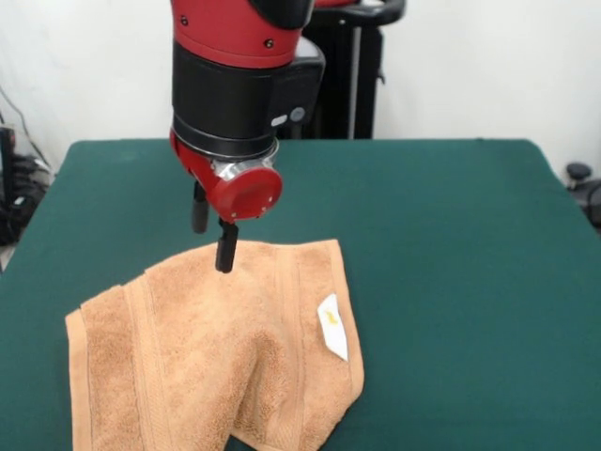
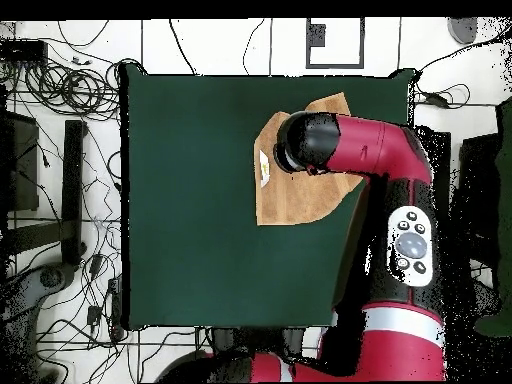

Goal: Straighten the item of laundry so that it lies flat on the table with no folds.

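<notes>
Orange-tan terry cloth, looped and nubby, makes up the towel [image 1: 216, 362], which lies on the dark green, felt-like table [image 1: 451, 244] toward the 7 o'clock part of the front view. It is not flat: its lower right portion is folded and buckled, with a soft ridge running down through the middle and a tucked flap near the bottom edge. Woven border bands show as smoother parallel stripes, one set along the left side and another running down the right half. A small white label [image 1: 332, 326], roughly a slanted rectangle with a faint yellow mark, sits at the towel's right edge, at about 3 o'clock on the cloth.

Above the towel's upper edge, at its 12 o'clock, hangs the gripper [image 1: 213, 237], beneath a glossy red round wrist and a black cylindrical housing. Its two slim black fingers [image 1: 225, 249] stand slightly parted, with no cloth seen between them; the longer-looking one ends right at the towel's top hem.

In the overhead view the red arm [image 2: 375, 145] covers much of the towel [image 2: 295, 205], which lies near the table's [image 2: 190, 200] 1 o'clock corner, its outline irregular and angular.
</notes>
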Controlling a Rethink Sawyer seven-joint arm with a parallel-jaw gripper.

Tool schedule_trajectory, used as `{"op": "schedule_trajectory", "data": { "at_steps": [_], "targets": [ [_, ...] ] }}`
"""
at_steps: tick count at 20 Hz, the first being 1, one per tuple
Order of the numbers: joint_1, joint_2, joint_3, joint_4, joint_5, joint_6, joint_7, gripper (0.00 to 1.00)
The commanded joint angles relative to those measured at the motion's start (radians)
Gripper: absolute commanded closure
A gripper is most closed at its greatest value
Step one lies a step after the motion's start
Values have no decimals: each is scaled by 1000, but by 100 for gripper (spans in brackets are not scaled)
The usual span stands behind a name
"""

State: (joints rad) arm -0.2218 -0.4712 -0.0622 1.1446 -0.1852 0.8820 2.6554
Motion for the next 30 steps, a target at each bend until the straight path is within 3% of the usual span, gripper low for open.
{"op": "schedule_trajectory", "data": {
  "at_steps": [1,6,14,22,30],
  "targets": [
    [49,40,53,90,-39,126,-105,0],
    [29,0,70,119,-57,142,-177,0],
    [36,-182,73,199,-46,317,-257,0],
    [-23,-185,126,245,-43,269,-283,0],
    [-12,-173,127,256,-66,213,-247,0]
  ]
}}
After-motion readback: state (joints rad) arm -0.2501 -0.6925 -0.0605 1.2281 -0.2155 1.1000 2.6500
